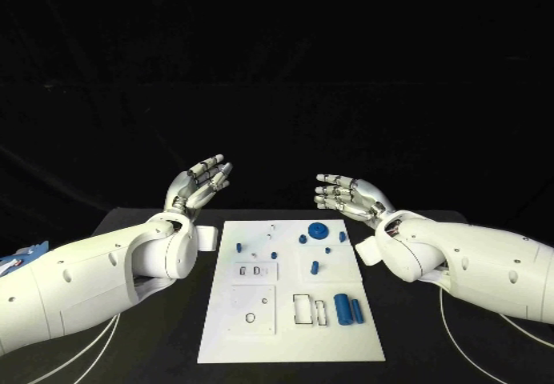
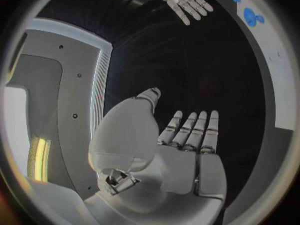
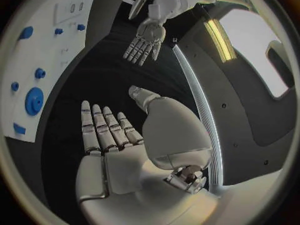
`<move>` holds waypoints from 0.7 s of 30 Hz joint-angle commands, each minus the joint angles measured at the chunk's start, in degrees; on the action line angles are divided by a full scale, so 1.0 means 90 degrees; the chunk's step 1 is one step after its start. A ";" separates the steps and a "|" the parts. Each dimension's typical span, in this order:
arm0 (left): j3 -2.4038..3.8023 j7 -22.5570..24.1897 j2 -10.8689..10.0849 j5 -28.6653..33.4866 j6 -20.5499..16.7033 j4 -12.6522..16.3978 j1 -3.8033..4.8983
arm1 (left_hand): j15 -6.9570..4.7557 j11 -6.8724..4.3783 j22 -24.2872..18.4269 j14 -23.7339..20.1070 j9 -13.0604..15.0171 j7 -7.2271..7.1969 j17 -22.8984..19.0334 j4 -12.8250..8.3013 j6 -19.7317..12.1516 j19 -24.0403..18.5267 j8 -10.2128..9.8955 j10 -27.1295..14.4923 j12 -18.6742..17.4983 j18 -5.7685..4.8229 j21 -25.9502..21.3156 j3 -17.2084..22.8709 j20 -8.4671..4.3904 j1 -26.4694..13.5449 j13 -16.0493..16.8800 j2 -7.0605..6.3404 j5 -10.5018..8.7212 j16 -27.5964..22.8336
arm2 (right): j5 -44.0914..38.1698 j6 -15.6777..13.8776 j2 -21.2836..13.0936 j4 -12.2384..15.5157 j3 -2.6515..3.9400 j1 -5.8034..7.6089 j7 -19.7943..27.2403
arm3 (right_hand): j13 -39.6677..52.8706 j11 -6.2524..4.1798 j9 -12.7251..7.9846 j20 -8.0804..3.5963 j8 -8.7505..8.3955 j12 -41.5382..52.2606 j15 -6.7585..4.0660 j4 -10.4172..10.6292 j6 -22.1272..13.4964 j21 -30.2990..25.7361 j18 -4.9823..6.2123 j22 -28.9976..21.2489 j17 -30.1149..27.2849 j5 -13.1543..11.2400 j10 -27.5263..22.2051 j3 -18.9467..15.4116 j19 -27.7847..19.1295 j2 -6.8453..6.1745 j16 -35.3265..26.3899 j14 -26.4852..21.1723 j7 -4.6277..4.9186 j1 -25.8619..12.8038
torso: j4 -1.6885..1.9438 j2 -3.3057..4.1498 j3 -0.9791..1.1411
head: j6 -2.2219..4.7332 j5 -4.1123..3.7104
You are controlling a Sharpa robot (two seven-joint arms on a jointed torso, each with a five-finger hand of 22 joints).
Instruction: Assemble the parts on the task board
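Here both hands, left hand [image 1: 198, 186] and right hand [image 1: 350, 195], hover above the table beyond the task board [image 1: 231, 336], fingers released, seemingly holding nothing.

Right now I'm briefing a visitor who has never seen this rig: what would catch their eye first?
Two silver hands raised with fingers spread and holding nothing, the left hand and right hand, beyond the far end of the white board. Next, the big blue disc near the board's far edge and the blue cylinder nearer the robot.

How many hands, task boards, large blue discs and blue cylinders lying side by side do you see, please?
Hands: 2, left hand and right hand
Task board: 1
Large blue disc: 1
Blue cylinders lying side by side: 2
Total: 6
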 commanded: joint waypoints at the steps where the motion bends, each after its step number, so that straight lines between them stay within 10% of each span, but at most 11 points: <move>1: 0.0007 0.0190 -0.0052 -0.0066 0.0364 0.0104 0.0011 | -0.0164 -0.0093 0.0208 0.1259 0.0148 0.0892 0.0273 0.0011 0.0656 0.1065 0.0253 0.1053 0.0214 0.0231 0.0493 0.0095 -0.0020 0.0134 0.0069 -0.0028 0.0022 0.0534 | -0.1607 -0.0300 0.0009 -0.0073 0.0008 0.0049 -0.0054 | 0.0076 -0.0244 0.0439 -0.0045 0.0731 0.0237 -0.0338 -0.0737 0.2177 0.0688 0.0338 0.0258 0.0284 -0.0098 0.2333 0.0560 0.1367 -0.0321 0.0620 0.2164 0.0795 0.0393 | 0.0048 0.0083 0.0045 | -0.0047 -0.0018; 3: 0.0007 0.0146 -0.0114 -0.0070 0.0449 0.0179 0.0015 | -0.0395 -0.0275 0.0289 0.2089 0.0442 0.0789 0.0444 0.0051 0.1950 0.1710 0.0768 0.2278 0.0492 0.0526 0.0802 0.0215 -0.0036 0.0219 0.0138 -0.0073 0.0022 0.0883 | -0.2080 -0.0335 0.0013 -0.0128 0.0014 0.0082 -0.0169 | 0.0076 -0.0358 0.0443 -0.0142 0.0793 0.0170 -0.0471 -0.0880 0.2504 0.0921 0.0373 0.0362 0.0307 -0.0141 0.2747 0.0704 0.1626 -0.0419 0.0722 0.2594 0.0702 0.0399 | 0.0055 0.0102 0.0054 | -0.0043 -0.0031; 8: 0.0008 -0.0018 -0.0275 -0.0068 0.0780 0.0420 0.0024 | -0.0645 -0.0498 0.0263 0.2900 0.0521 0.0610 0.0680 0.0083 0.2480 0.2329 0.0978 0.3119 0.0511 0.0615 0.1001 0.0496 -0.0140 0.0278 0.0117 -0.0195 0.0011 0.1091 | -0.3415 -0.0231 -0.0006 -0.0225 0.0035 0.0169 -0.0477 | 0.0078 -0.0487 0.0393 -0.0347 0.0747 -0.0024 -0.0655 -0.0991 0.2734 0.1430 0.0361 0.0644 0.0385 -0.0104 0.3190 0.0717 0.1923 -0.0507 0.0810 0.3185 0.0588 0.0357 | 0.0094 0.0219 0.0090 | -0.0046 -0.0075; 21: 0.0012 -0.0145 -0.0588 -0.0041 0.1235 0.0967 0.0033 | -0.0707 -0.0558 0.0222 0.3073 0.0534 0.0550 0.0774 0.0037 0.2594 0.2509 0.0981 0.3326 0.0408 0.0609 0.1025 0.0672 -0.0210 0.0331 0.0098 -0.0265 -0.0001 0.1074 | -0.6455 0.0384 0.0058 -0.0369 0.0088 0.0340 -0.1820 | 0.0153 -0.0896 0.0356 -0.0944 0.0672 -0.0166 -0.1286 -0.0975 0.3361 0.3506 0.0396 0.1938 0.1414 -0.0134 0.4044 0.0276 0.2736 -0.0682 0.1795 0.5347 0.0265 0.0166 | 0.0179 0.0479 0.0148 | -0.0084 -0.0172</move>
